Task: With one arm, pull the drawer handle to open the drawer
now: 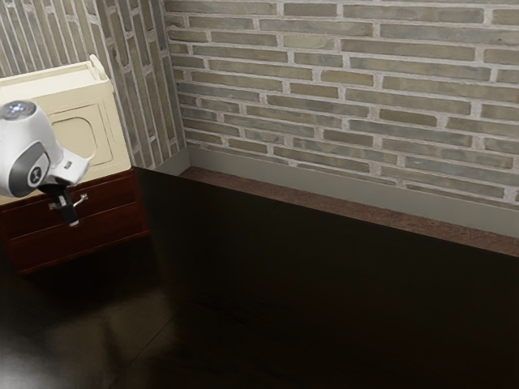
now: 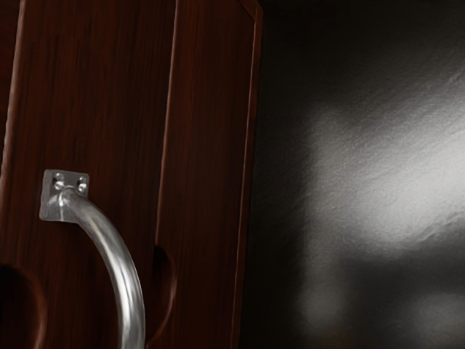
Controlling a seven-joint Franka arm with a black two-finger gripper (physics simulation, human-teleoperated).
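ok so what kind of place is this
Probably a room in a home, rendered rather than real: there's a brick wall with a pale baseboard, a strip of brownish carpet, and a dark wood drawer unit with a metal handle.

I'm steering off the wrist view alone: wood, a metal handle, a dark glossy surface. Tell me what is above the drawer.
Observer: A cream-coloured piece with a rounded panel on its front is right above the wooden drawer unit.
Operator: Now place the gripper against the handle.
Observer: The gripper crosses in front of the handle, whose ends show on either side of it; whether they touch, I can't tell.
Operator: Give me the background past the dark surface.
Observer: Past the dark surface rises a brick wall.
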